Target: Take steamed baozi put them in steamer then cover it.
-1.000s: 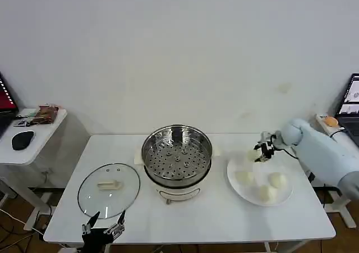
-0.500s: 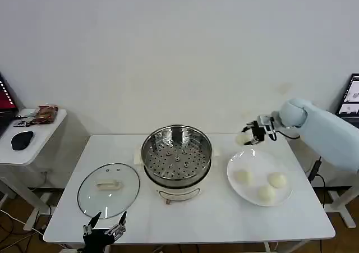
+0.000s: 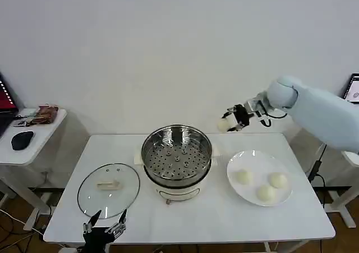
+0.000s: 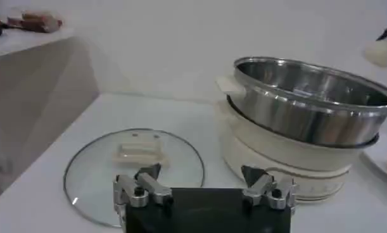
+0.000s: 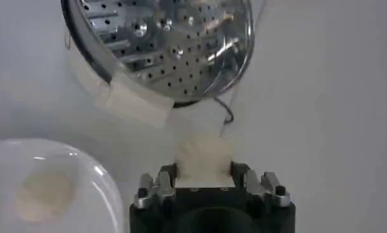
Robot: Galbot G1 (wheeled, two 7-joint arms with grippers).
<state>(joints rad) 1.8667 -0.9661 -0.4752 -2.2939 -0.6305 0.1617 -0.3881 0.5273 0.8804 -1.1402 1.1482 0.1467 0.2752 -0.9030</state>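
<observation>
My right gripper [image 3: 231,120] is shut on one steamed baozi [image 3: 224,124], held in the air just right of the steamer's rim; the wrist view shows the bun [image 5: 203,157] squeezed between the jaws of the right gripper [image 5: 203,180]. The steamer [image 3: 176,153] is a shiny steel pot with a perforated tray [image 5: 174,38] on a white base, open, at the table's middle. Three more baozi [image 3: 243,176] lie on the white plate [image 3: 252,156] to its right. The cover [image 3: 108,189], a glass lid with a cream handle, lies flat on the table left of the steamer. My left gripper [image 3: 104,226] sits open at the table's front edge, near the cover [image 4: 133,171].
A small side table [image 3: 31,135] with a mouse and clutter stands at the far left. A laptop screen [image 3: 351,90] shows at the right edge. The white table [image 3: 190,216] has bare room in front of the steamer and plate.
My right gripper has lifted the baozi off the plate area and carried it up and left toward the steamer. The left arm has not moved.
</observation>
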